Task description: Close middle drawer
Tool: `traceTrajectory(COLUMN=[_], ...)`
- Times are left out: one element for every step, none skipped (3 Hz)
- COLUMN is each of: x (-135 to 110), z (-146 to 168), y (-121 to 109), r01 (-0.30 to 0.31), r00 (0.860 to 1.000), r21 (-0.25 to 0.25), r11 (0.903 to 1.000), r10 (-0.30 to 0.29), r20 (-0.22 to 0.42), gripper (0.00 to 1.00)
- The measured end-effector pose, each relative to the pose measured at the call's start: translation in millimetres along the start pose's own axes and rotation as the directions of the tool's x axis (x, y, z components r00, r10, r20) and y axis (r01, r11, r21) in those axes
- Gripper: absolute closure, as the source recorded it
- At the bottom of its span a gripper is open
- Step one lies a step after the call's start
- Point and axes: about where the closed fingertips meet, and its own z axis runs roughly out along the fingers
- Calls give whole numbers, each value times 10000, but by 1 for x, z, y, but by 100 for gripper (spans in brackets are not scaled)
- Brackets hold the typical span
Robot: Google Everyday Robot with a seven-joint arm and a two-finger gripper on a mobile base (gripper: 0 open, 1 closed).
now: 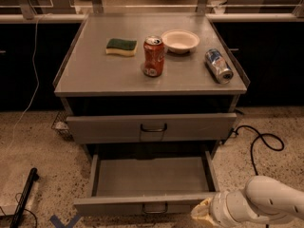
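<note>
Counter [95, 77] holds sponge [121, 46], upright can [153, 56], bowl [180, 41], tipped can [219, 65], left to right; gripper [202, 213] sits beside the middle drawer's [149, 177] front right corner.

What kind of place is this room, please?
Probably a lab or office workroom: a grey metal drawer cabinet, a speckled hard floor, a loose black cable. The robot's gripper is beside the open grey middle drawer.
</note>
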Motion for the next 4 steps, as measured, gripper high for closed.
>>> traceTrajectory(x=[9, 16, 17, 17], z=[17, 35, 37, 37], y=[-7, -15, -15, -15], r01=[-140, -288, -294, -293], r00=[9999, 9993, 9993, 9993], r21=[-61, -158, -193, -193], r11=[9999, 9995, 9994, 9994], r10=[140, 284, 289, 289], r20=[-101, -234, -236, -237], gripper=[100, 100, 82, 59])
